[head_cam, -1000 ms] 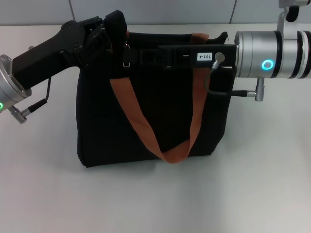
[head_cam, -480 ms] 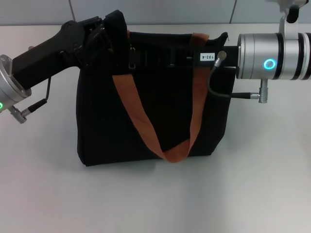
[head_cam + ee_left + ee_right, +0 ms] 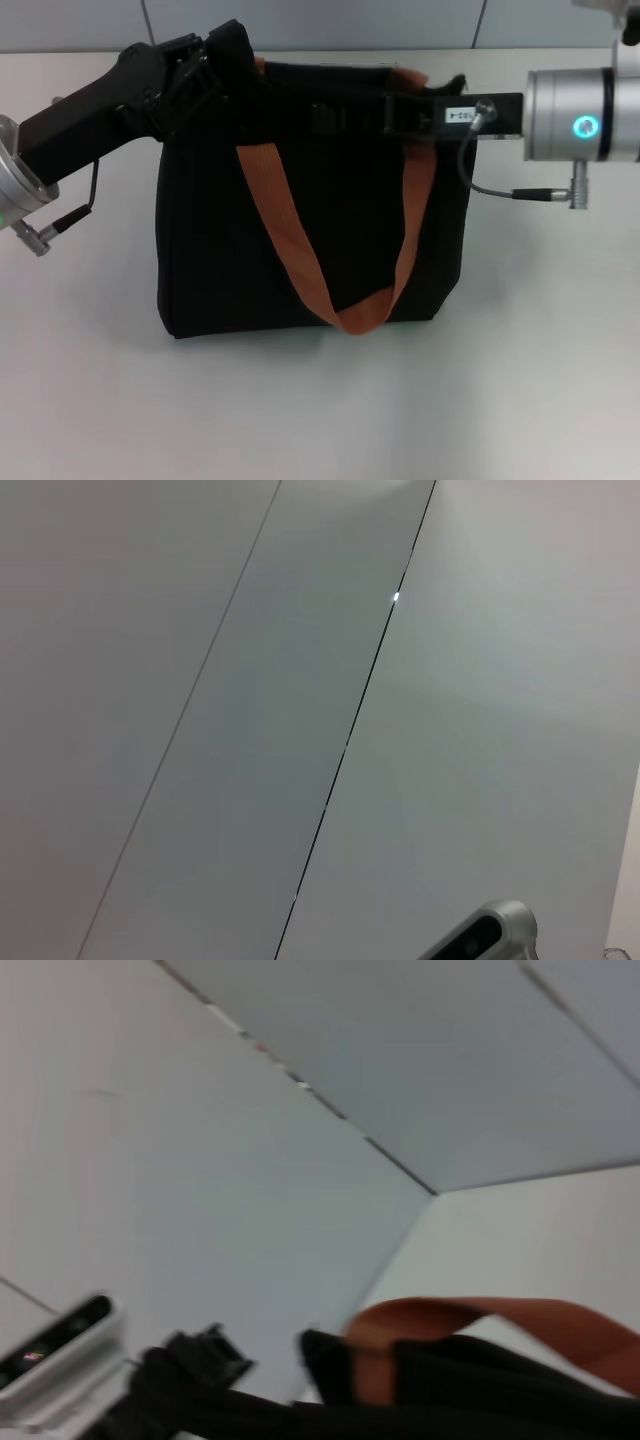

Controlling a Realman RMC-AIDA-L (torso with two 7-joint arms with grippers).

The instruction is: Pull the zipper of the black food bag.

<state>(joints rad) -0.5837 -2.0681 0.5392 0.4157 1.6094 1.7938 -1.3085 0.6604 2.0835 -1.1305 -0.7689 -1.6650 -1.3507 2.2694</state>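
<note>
The large, boxy black fabric food bag [image 3: 310,200] stands upright toward the far edge of the white counter [image 3: 320,400], one orange-brown webbing handle [image 3: 330,250] hanging down its front face. The small silver zipper pull cannot be made out along the dark top edge. The right gripper [image 3: 330,115] lies level across the bag's top from the right side, black fingers reaching over the zip line; they are closed, but what they pinch cannot be told. The left gripper [image 3: 215,65] is closed tight on the bag's upper left corner, bunching the fabric there.
</note>
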